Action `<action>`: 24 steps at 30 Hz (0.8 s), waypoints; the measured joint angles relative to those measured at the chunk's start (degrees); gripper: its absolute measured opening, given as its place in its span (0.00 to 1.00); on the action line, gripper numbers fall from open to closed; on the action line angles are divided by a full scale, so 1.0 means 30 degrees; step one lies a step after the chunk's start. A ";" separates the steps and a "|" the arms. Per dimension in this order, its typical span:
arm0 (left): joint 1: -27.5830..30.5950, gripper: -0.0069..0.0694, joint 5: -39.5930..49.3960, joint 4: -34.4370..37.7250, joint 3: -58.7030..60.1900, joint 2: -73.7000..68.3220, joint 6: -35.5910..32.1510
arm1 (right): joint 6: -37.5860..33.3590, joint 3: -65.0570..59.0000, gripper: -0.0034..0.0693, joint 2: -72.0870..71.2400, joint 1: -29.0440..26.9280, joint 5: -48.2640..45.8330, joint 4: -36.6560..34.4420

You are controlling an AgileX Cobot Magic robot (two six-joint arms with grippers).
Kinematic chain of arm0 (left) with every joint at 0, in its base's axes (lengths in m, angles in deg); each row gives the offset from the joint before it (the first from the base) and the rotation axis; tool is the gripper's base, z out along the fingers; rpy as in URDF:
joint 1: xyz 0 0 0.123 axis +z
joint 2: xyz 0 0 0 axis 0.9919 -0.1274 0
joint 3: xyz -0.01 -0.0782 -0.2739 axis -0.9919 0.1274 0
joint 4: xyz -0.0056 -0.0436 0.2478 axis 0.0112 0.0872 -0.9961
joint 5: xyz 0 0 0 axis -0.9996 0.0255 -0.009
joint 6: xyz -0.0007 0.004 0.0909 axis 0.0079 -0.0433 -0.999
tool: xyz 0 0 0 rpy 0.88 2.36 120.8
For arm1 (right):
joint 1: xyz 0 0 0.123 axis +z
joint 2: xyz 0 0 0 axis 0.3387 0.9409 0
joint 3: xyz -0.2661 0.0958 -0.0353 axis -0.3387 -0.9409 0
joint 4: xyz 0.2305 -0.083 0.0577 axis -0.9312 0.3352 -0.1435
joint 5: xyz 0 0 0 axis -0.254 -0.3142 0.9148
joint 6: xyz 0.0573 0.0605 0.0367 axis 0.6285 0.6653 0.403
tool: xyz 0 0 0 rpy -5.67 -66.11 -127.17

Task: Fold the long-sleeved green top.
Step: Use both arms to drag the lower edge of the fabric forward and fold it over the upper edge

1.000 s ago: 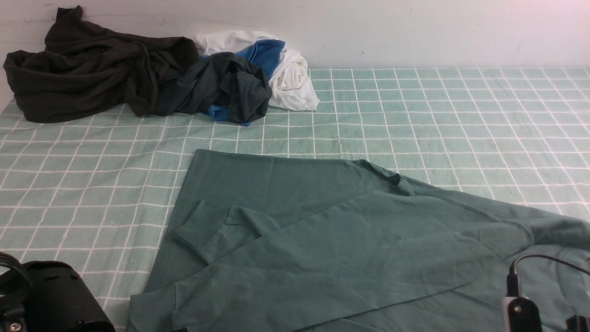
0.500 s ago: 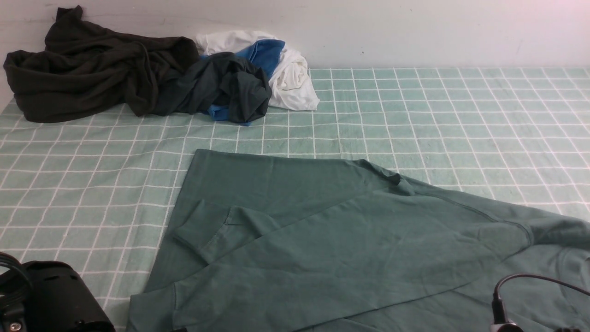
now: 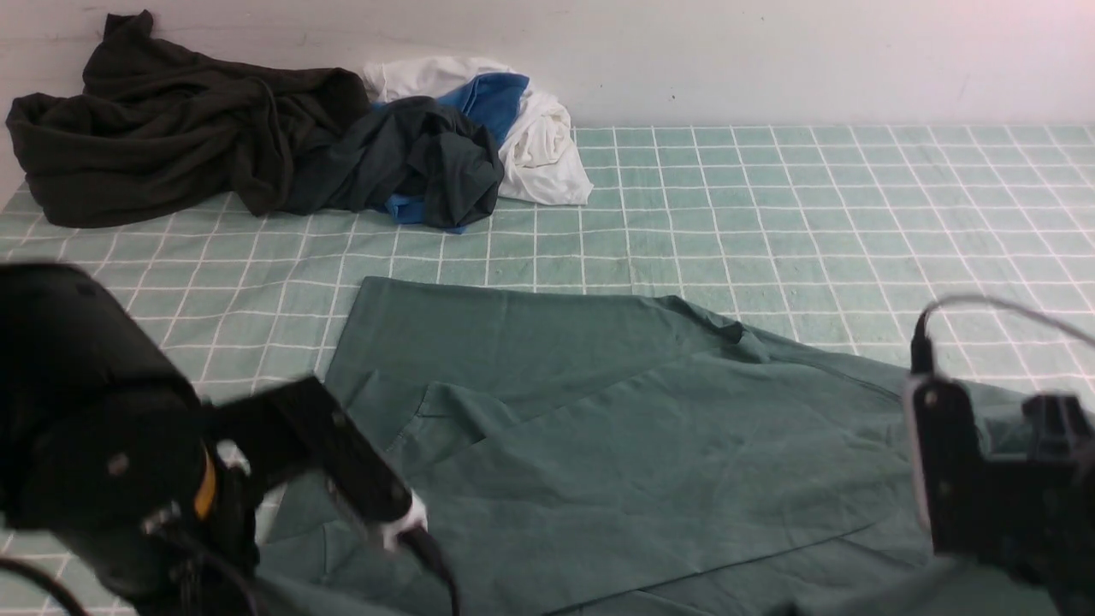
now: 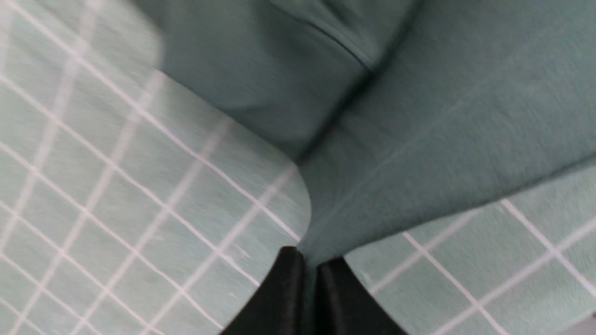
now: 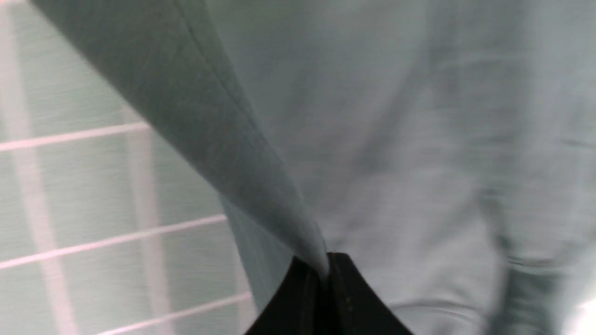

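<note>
The green long-sleeved top (image 3: 616, 428) lies spread across the near middle of the checked cloth, one sleeve folded over its body. At the near left, my left gripper (image 4: 311, 263) is shut on a corner of the top's edge (image 4: 419, 116), which is pulled up off the cloth. In the front view that gripper (image 3: 423, 543) points down at the top's near left corner. Over on the near right, my right gripper (image 5: 326, 265) is shut on a raised fold of the top (image 5: 396, 139). The front view shows the right gripper too (image 3: 984, 479); its fingers are low in the frame.
A heap of clothes sits at the back left against the wall: a black-brown garment (image 3: 154, 128), a dark blackish-green one (image 3: 411, 162), a white one (image 3: 539, 137) and a blue one (image 3: 492, 98). The checked green tablecloth (image 3: 813, 214) covers the table.
Both arms have risen into the front view. The right gripper has closed on the top. The top's near edge has lifted and its left side has shifted slightly.
</note>
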 joint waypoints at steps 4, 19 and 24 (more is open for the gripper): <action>0.3214 0.11 -0.0372 -0.0005 -0.4589 -0.1807 -0.1828 | -0.0203 0.3898 0.04 0.1968 -0.2703 0.0807 -0.0572; 0.7281 0.13 -0.1809 0.0040 -1.7935 -1.4776 -0.3303 | -0.0098 1.2965 0.05 1.2923 -0.5897 0.1755 -0.3010; 0.7532 0.25 -0.3073 -0.0018 -1.9033 -1.6860 -0.2829 | 0.2325 1.4300 0.17 1.4709 -0.5922 0.2616 -0.2558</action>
